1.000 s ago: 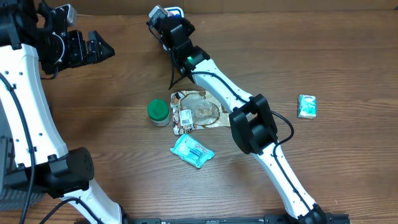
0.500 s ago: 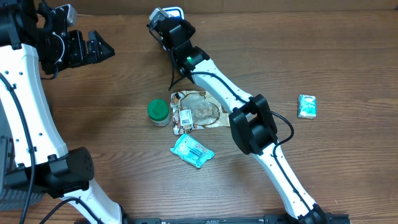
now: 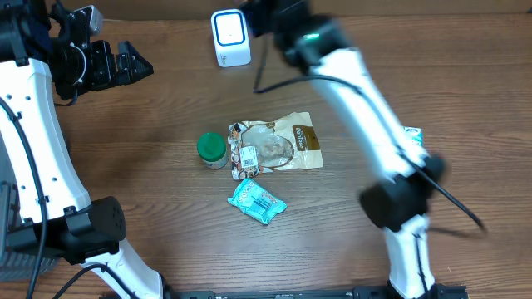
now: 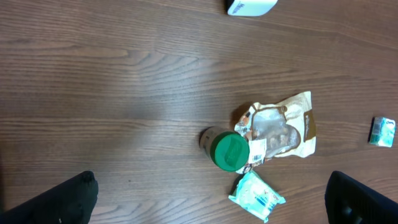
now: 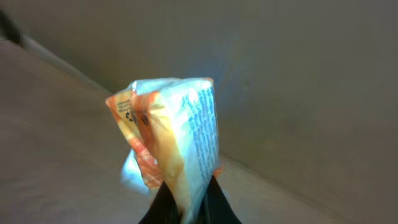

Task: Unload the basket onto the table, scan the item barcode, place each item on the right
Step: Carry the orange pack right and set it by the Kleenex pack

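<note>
Wooden table (image 3: 166,108) with a white scanner (image 3: 230,37) at its far edge.
Right tool (image 5: 188,202) is clamped on an orange-and-white packet (image 5: 174,140); left tool (image 3: 137,65) gapes wide, empty.

Overhead and left wrist both overlook the table (image 3: 150,108).

Well left of the white scanner (image 3: 230,37), left arm (image 3: 37,141) stands tall, wrist turned toward it. Its left gripper (image 3: 135,63) has jaws spread wide, nothing between them. Right arm (image 3: 366,100) is blurred, reaching just right of the scanner. The right gripper (image 5: 186,200) is pinched on an orange-and-white packet (image 5: 177,130) (fingers indistinct from overhead).
</note>
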### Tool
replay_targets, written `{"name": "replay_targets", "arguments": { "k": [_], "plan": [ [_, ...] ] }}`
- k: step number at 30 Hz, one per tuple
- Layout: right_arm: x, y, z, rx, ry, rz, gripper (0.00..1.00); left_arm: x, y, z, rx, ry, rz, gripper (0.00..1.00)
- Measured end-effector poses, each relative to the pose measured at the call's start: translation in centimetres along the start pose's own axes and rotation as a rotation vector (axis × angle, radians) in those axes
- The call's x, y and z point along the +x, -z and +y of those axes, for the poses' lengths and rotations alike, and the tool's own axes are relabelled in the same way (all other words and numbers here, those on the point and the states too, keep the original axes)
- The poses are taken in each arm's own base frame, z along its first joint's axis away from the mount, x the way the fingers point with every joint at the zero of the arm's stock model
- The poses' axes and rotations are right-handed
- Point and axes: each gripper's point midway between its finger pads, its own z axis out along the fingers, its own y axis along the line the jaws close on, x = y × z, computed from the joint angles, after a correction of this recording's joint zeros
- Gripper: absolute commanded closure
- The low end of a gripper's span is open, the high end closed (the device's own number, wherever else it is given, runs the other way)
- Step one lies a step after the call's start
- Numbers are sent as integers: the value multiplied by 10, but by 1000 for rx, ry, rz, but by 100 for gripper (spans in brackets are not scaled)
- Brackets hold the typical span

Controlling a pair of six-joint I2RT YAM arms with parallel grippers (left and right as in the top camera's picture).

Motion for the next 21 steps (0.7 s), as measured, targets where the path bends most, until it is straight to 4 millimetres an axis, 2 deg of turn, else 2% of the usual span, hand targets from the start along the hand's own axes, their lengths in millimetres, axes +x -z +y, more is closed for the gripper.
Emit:
{"name": "replay_targets", "arguments": {
  "k": [1,4,6,8,11,14,15,16,21],
  "plan": [
    [-6,23,-4,-18,-33,2,96,0,0,0,0,0,0,1],
    [-4,90,-15,-55,-134,66,96,0,0,0,0,1,0,1],
    [11,121,-20,-65,-189,140,96,0,0,0,0,0,0,1],
    [34,138,-25,-62,-233,237,96,0,0,0,0,0,0,0],
    [78,147,-41,-20,-315,413,96,0,0,0,0,0,0,1],
    [122,144,-66,57,-423,584,96,0,0,0,-1,0,0,0],
    [144,141,-80,101,-482,660,96,0,0,0,0,0,0,0],
    [148,140,-83,109,-492,672,96,0,0,0,0,0,0,0],
    [212,129,-119,230,-647,854,96,0,0,0,0,0,0,0]
  ]
}}
